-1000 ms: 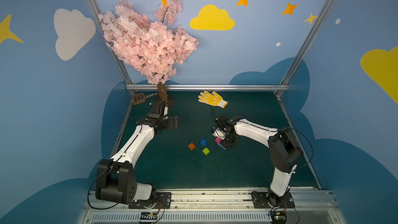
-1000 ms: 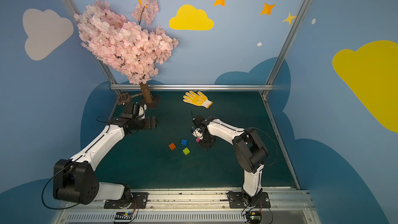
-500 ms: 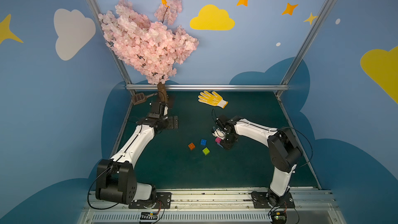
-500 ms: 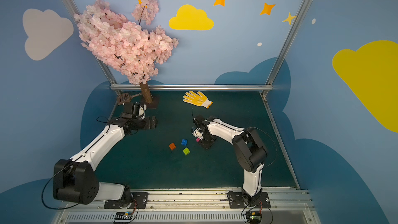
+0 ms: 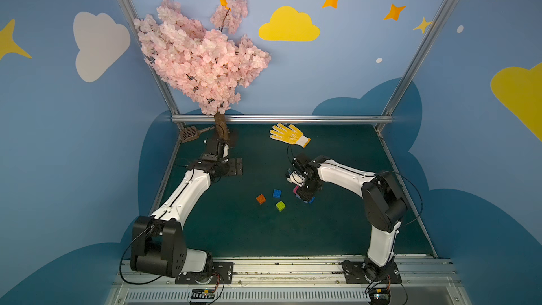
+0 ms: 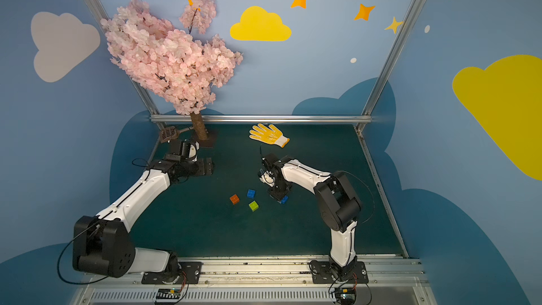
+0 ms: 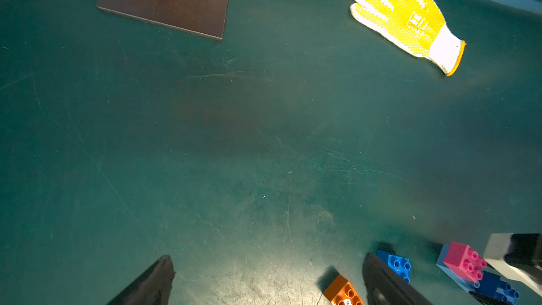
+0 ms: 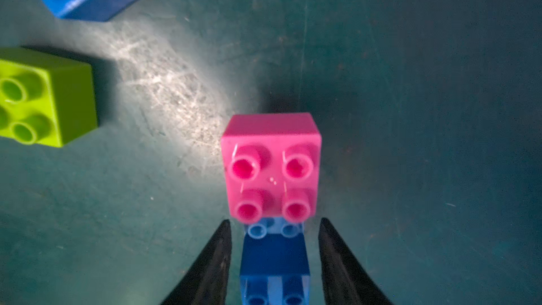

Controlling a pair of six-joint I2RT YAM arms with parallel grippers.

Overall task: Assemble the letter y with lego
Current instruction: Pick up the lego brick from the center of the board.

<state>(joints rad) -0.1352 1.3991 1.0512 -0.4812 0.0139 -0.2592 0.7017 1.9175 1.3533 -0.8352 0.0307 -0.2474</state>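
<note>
Right wrist view: above the desk (image 8: 410,83), right pincer (image 8: 274,224) straddles the dark blue brick (image 8: 274,256), jaws parted, gripping nothing; left pincer (image 7: 268,256) gapes empty. It lies four o'clock from the lime brick (image 5: 280,205); probably light, rigid, slick, so pinch flat sides.

Bright even top views; dim wrist views, mat (image 8: 164,89) glare, blurred pink brick (image 8: 269,168).

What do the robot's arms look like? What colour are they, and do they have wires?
There are two, the left arm and the right arm. Each has smooth white shells between chunky black joints. Thin black cables loop beside them. The left gripper and the right gripper each have two flat black fingers that narrow towards the tips.
</note>
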